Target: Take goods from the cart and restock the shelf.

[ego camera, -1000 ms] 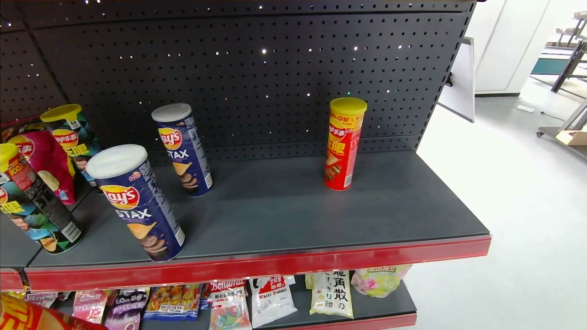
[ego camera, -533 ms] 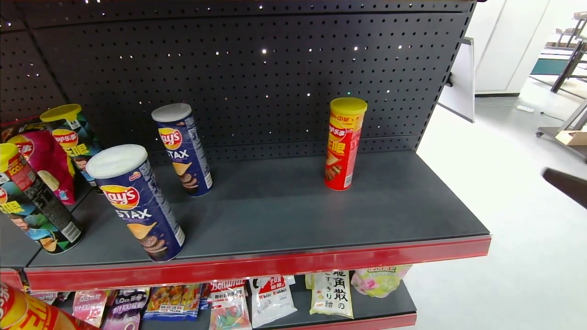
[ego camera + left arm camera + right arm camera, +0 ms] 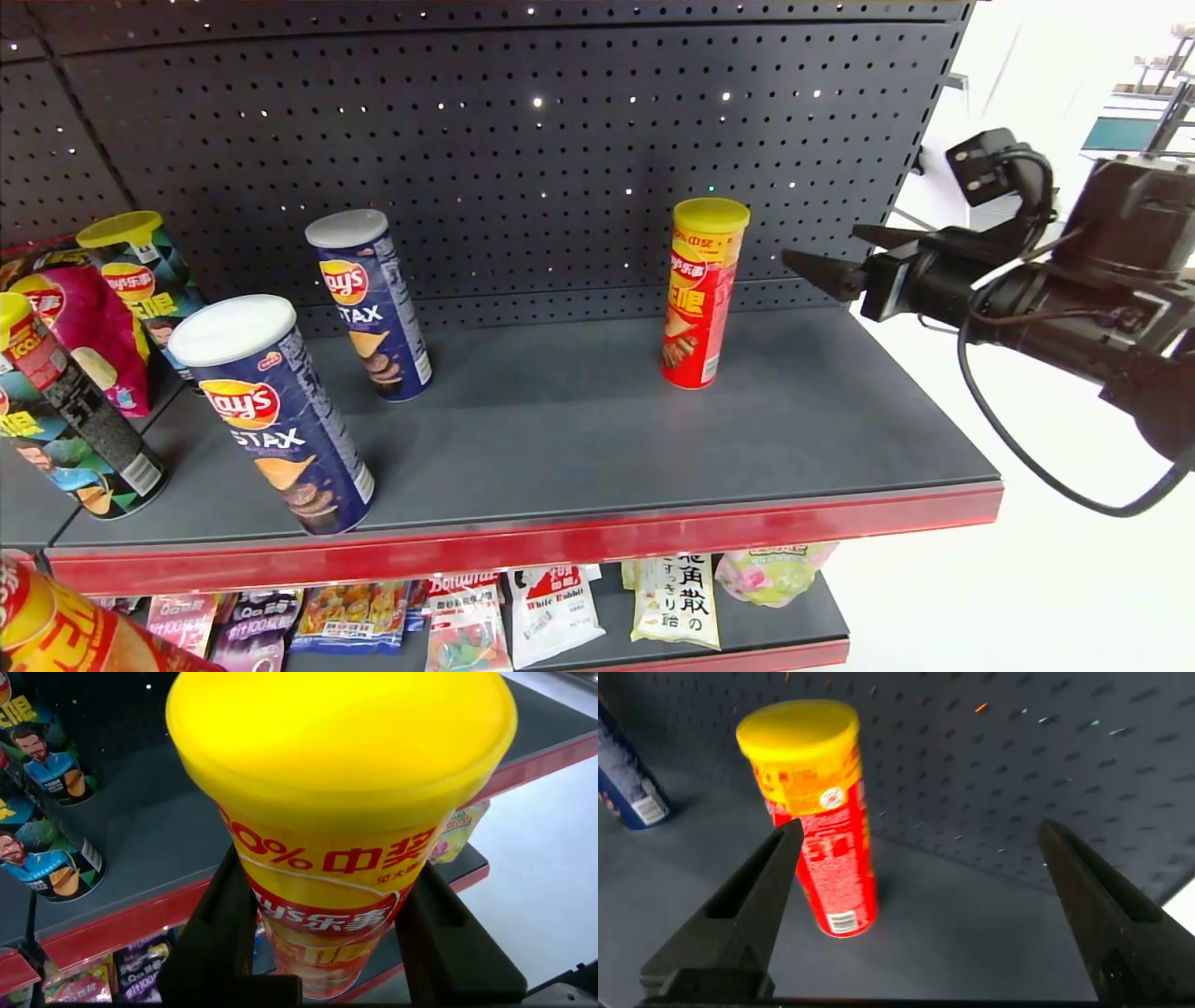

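**Restocking in progress, upper shelf.** The shelf (image 3: 579, 439) already carries stock. Two blue cans (image 3: 271, 411) stand upright toward 9 o'clock of its middle, and a red can (image 3: 700, 299) stands alone at about 1 o'clock, near the back panel. The board between them is bare, so most of the filling appears left to do.

The right gripper (image 3: 831, 252) hovers at the red can's 3 o'clock, apart from it, its jaws spread and holding nothing. The left gripper (image 3: 336, 924) has its jaws closed on the carried can (image 3: 341, 756), which is not yet on the shelf. This can lies below the shelf's front edge, at 7 o'clock in the head view (image 3: 47, 625).

The left wrist view supplies the grip itself, with a jaw against each side of the carried can under its yellow lid. The head view catches that can merely as a corner. The right wrist view shows the red can (image 3: 817, 831) seen between the open jaws, while the head view sets out the whole row.
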### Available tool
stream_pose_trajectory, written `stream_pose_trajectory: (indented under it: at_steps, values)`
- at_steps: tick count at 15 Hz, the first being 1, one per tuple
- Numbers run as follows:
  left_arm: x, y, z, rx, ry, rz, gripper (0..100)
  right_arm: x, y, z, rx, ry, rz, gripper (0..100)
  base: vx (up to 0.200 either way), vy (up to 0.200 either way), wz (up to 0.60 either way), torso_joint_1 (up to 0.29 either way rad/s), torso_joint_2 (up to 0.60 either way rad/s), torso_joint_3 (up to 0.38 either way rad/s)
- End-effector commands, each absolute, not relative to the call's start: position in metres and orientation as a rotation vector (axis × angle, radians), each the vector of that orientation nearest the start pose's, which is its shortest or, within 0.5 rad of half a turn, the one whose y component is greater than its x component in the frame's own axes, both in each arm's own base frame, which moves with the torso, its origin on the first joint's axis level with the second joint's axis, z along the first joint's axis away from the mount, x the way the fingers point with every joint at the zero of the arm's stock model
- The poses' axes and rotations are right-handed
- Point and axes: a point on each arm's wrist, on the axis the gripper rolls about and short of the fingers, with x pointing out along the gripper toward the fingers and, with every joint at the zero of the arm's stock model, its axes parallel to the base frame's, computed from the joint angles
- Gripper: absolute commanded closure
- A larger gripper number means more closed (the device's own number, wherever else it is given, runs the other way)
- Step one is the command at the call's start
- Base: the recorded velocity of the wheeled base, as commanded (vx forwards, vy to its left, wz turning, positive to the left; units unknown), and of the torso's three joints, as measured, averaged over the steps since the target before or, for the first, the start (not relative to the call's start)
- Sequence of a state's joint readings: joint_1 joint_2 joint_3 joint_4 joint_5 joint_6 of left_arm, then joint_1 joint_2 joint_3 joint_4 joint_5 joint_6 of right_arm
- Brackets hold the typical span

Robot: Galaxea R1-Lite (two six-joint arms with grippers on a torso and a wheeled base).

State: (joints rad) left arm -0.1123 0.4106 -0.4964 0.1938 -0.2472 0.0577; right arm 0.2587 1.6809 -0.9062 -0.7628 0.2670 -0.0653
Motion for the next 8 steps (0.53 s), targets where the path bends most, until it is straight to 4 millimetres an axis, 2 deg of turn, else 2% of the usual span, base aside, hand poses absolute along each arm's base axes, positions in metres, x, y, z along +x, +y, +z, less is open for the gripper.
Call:
stream_pose_trajectory:
  at_steps: [1,5,8]
  values:
    - [-0.006,-0.005,0.200,0.050,0.097,-0.362,100,0.310,0.104,0.210,-0.066,0.050,0.565,0,0.000,0.000,0.00,0.000,0.00,0.000]
    - [-0.005,-0.005,0.202,0.050,0.102,-0.362,100,0.306,0.107,0.211,-0.067,0.048,0.568,0,0.000,0.000,0.00,0.000,0.00,0.000]
    - [-0.005,-0.005,0.202,0.050,0.102,-0.362,100,0.300,0.124,0.212,-0.068,0.045,0.618,0,0.000,0.000,0.00,0.000,0.00,0.000]
